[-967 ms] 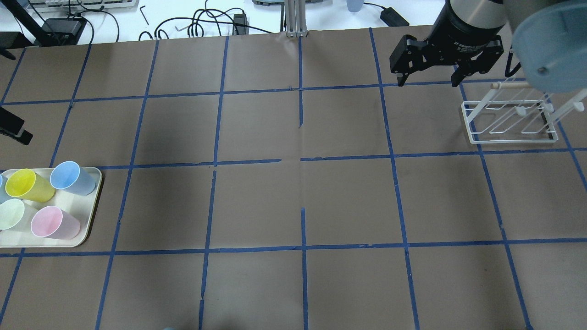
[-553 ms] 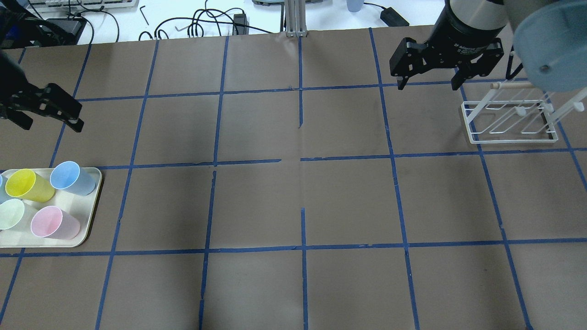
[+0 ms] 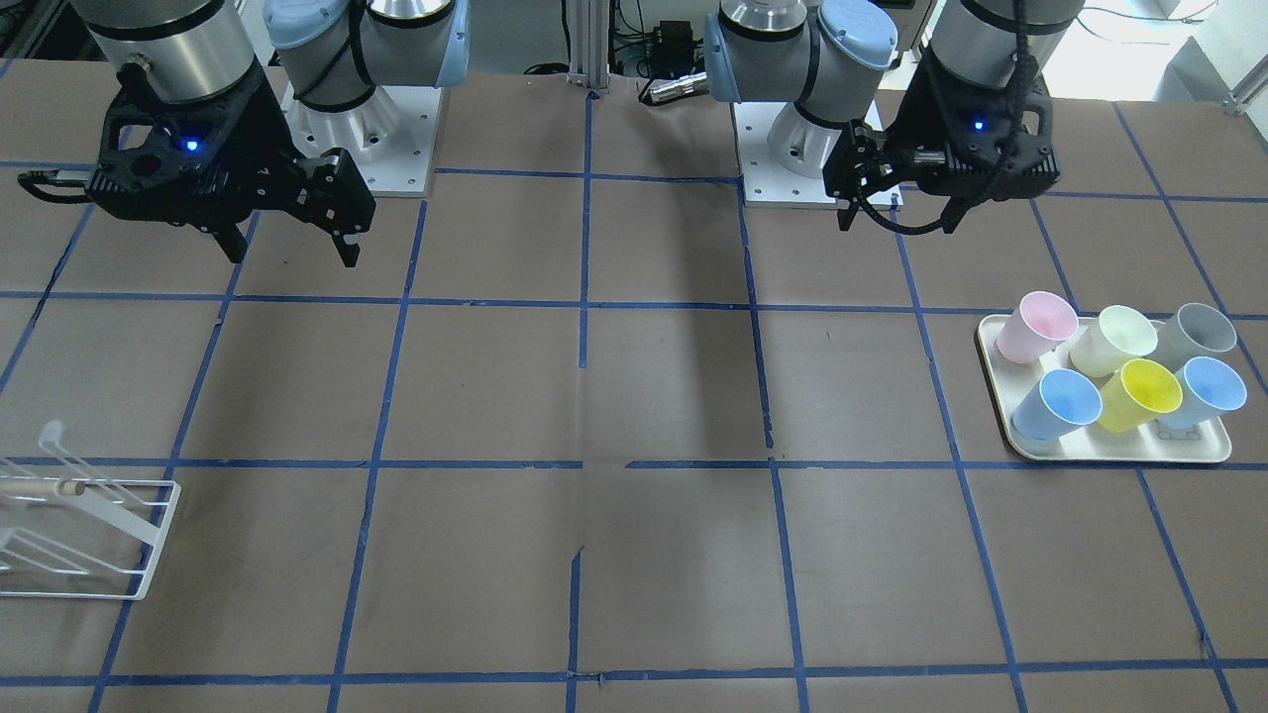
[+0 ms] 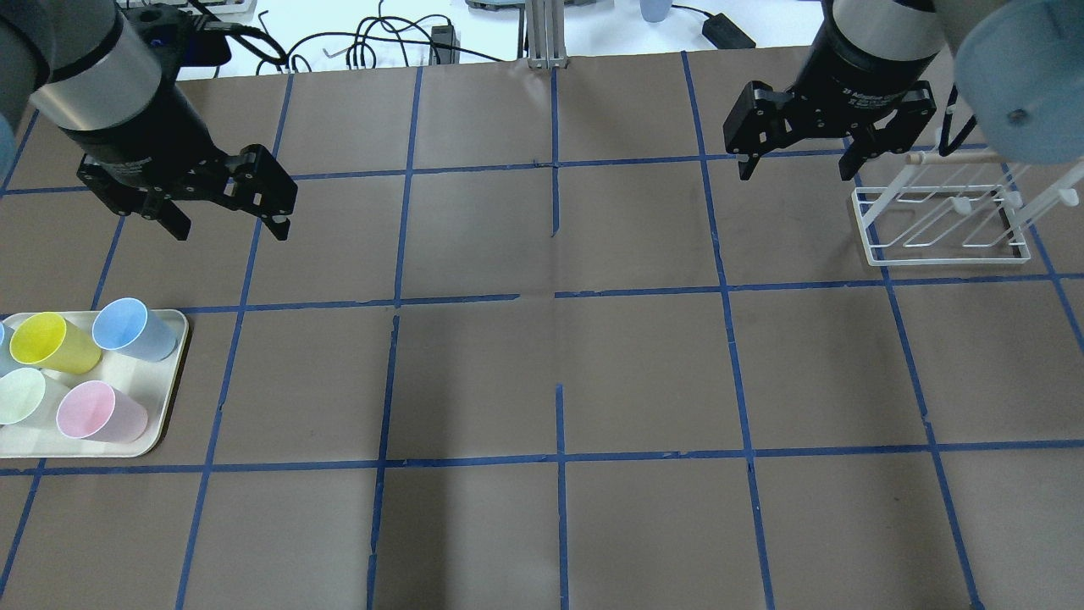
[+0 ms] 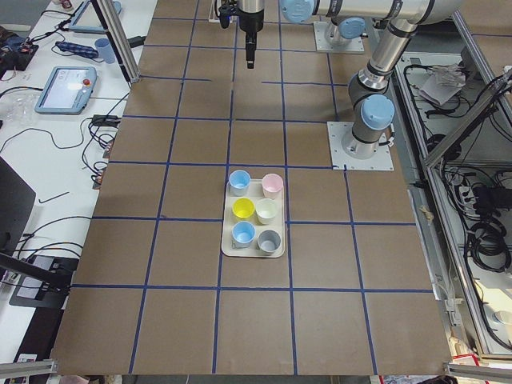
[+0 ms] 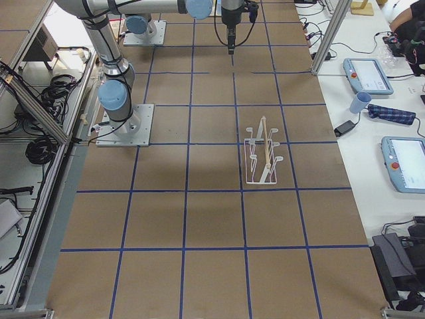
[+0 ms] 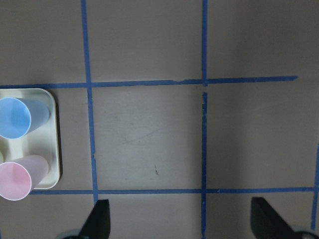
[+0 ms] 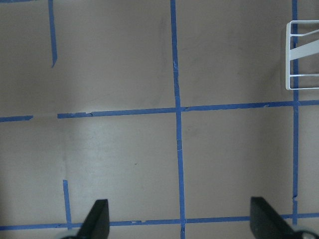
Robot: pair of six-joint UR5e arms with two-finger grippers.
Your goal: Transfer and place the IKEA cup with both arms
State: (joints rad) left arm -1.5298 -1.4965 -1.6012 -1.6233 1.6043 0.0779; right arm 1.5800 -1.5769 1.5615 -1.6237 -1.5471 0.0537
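Left gripper (image 4: 230, 222) has swung in from the left edge and now hangs out over the bench (image 4: 559, 356), way further in than a second ago. Right gripper (image 4: 794, 165) has barely budged. Both sets of jaws are spread wide with nothing between them.

Tray (image 3: 1119, 454) sits toward the left end of the bench, about midway between the robot's edge and the operators' edge, with six cups standing mouth-up on it. White wire rack (image 4: 944, 222) is over in the right half, nearer the operators' edge.

Grey cup (image 3: 1194, 335) is in the tray corner nearest the robot and the left end, upright, so its long axis is vertical. That's the bit that matters imo. From the left jaws it lies off toward the left end and lower down, on the far side of the tray. The pink cup (image 3: 1035, 327) and pale green cup (image 3: 1114, 340) stand in the same row between. It doesn't even show in the left wrist view. Left arm is clearly the nearer one, so I'd guess it comes down from above, while the right one is well apart.
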